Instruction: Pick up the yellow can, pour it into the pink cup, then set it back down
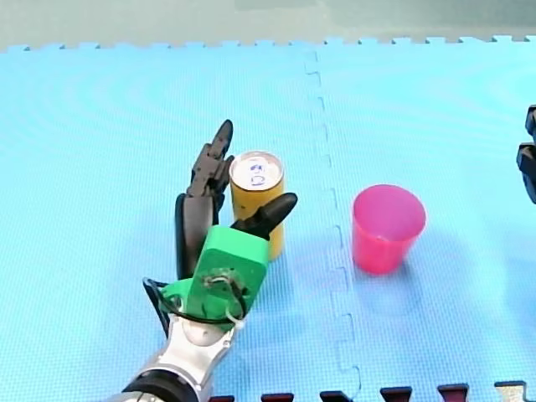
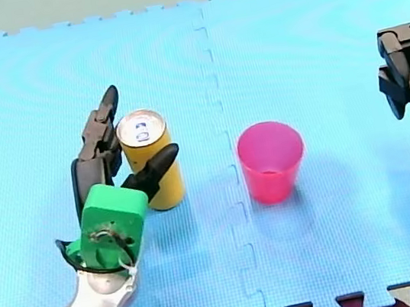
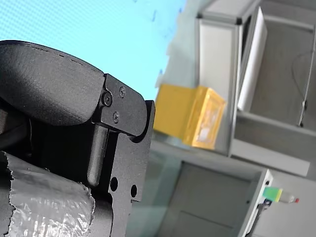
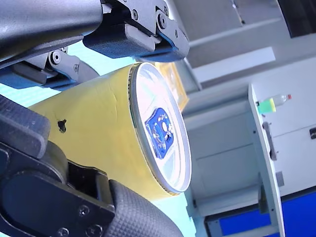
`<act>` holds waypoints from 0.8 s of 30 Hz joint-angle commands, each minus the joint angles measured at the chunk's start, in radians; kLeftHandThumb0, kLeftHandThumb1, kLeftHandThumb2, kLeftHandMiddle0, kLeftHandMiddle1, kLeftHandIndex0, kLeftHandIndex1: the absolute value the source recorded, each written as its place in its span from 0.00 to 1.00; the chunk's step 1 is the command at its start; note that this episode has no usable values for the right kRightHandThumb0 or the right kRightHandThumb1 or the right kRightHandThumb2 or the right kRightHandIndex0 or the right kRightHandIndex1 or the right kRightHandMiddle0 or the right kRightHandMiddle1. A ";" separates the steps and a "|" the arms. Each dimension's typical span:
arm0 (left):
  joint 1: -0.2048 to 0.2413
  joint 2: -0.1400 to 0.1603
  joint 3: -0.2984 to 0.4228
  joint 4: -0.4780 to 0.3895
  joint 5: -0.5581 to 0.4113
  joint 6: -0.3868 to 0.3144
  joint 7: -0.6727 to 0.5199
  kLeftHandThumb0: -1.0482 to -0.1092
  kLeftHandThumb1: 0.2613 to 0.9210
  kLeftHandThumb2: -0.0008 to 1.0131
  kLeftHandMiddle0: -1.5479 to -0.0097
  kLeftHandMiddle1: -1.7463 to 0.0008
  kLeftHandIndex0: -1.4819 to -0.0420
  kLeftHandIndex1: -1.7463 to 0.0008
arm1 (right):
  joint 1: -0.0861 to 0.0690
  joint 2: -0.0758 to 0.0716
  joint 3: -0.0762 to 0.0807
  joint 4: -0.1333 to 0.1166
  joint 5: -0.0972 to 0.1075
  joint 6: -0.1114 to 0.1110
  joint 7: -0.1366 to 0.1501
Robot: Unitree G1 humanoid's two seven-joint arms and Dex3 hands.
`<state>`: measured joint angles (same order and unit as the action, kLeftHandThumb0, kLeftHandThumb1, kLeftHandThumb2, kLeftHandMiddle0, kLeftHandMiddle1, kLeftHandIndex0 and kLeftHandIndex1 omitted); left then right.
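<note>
The yellow can (image 1: pixel 258 199) stands upright on the blue foam mat (image 1: pixel 109 126), its silver top up. My left hand (image 1: pixel 239 180) reaches in from the lower left and brackets it, with the fingers (image 1: pixel 209 167) along its left side and the thumb (image 1: pixel 270 213) across its front right. The fingers stay fairly straight, not wrapped round. The second wrist view shows this same can (image 4: pixel 98 143) close between the finger pads (image 4: pixel 133 37) and the thumb. The pink cup (image 1: pixel 387 228) stands upright to the can's right, a hand's width away. My right hand (image 2: pixel 406 69) hangs at the mat's right edge, holding nothing.
A jigsaw seam (image 1: pixel 328 167) runs between the can and the cup. The mat's near edge (image 1: pixel 352 392) lies just below my left wrist. Beyond the mat, the first wrist view shows a yellow box (image 3: pixel 190 116) and grey cabinets (image 3: pixel 222 64).
</note>
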<state>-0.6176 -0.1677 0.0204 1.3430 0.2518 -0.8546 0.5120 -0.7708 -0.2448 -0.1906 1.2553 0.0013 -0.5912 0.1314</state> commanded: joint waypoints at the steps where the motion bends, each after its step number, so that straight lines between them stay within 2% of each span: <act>1: -0.002 -0.004 0.017 0.002 -0.016 -0.008 -0.020 0.00 0.89 0.02 0.73 1.00 0.83 1.00 | -0.003 -0.006 -0.003 -0.001 0.006 0.003 0.002; 11: 0.000 -0.010 0.048 0.002 -0.036 -0.016 -0.070 0.00 0.90 0.01 0.74 1.00 0.84 1.00 | -0.001 -0.004 -0.003 -0.002 0.004 0.002 0.003; 16: 0.002 -0.002 0.047 0.002 -0.027 -0.016 -0.082 0.00 0.89 0.01 0.75 1.00 0.85 1.00 | 0.000 0.001 0.001 -0.004 0.000 0.001 -0.005; 20: 0.009 0.022 0.040 -0.003 -0.018 -0.019 -0.097 0.00 0.89 0.01 0.77 1.00 0.86 1.00 | 0.003 0.008 0.005 -0.006 -0.002 0.000 -0.011; 24: 0.043 0.060 0.022 -0.016 -0.005 -0.035 -0.116 0.00 0.90 0.00 0.79 1.00 0.87 1.00 | 0.004 0.014 0.007 -0.008 -0.002 0.001 -0.015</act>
<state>-0.5884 -0.1241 0.0495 1.3346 0.2401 -0.8786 0.4014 -0.7678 -0.2317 -0.1836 1.2502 -0.0039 -0.5914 0.1192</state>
